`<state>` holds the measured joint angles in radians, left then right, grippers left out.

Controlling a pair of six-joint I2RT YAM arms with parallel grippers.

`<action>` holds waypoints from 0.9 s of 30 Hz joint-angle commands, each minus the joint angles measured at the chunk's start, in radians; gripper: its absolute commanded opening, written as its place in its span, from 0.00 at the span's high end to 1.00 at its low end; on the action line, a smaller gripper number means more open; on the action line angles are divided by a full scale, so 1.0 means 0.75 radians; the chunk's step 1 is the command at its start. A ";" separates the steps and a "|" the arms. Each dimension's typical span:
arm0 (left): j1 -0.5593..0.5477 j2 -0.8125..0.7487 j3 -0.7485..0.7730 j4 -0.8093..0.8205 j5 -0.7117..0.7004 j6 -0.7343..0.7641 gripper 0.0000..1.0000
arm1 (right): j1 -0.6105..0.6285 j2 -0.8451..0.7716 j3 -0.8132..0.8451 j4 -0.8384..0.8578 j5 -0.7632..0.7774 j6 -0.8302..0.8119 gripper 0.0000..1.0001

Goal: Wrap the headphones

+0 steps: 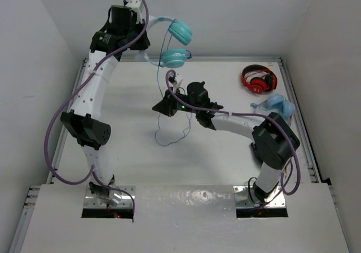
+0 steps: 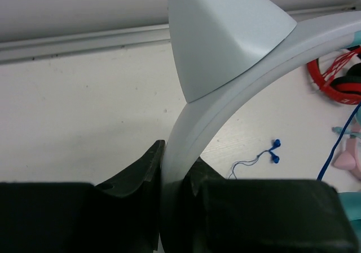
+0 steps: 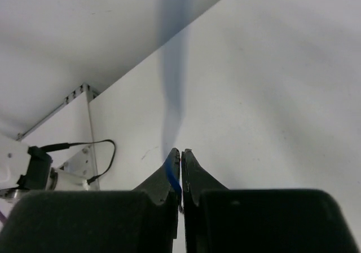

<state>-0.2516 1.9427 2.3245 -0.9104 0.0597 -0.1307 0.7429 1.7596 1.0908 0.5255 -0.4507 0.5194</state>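
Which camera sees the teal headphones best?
The top camera: it shows the headphones whole, both ear cups and the band, held by the left gripper. The left wrist camera sees only the band and one pointy ear. The right wrist camera sees a bit of blue cable.

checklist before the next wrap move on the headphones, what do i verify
1. Left jaws shut on headband: ok.
2. Right jaws pinching cable: ok.
3. Headphones held up off table: ok.
4. Slack cable below right jaws free of knots: cannot tell.
5. Red headphones apart from cable and arms: ok.
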 commanded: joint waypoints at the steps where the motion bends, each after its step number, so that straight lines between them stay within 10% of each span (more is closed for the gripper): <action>1: 0.008 -0.117 0.083 0.071 0.070 -0.022 1.00 | -0.031 -0.023 -0.010 0.222 0.090 0.064 0.97; 14: 0.008 -0.154 0.249 0.073 0.274 -0.022 1.00 | -0.191 0.225 -0.086 0.799 0.186 0.535 0.93; 21: 0.008 -0.167 0.302 0.077 0.252 -0.002 1.00 | -0.189 0.321 -0.023 0.789 0.145 0.509 0.60; 27: 0.008 -0.158 0.376 0.085 0.252 0.004 1.00 | -0.189 0.386 -0.039 0.619 0.208 0.392 0.52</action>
<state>-0.2516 1.8938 2.5366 -0.9310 0.2241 -0.1097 0.5999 2.0167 1.0340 1.0039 -0.3164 0.8635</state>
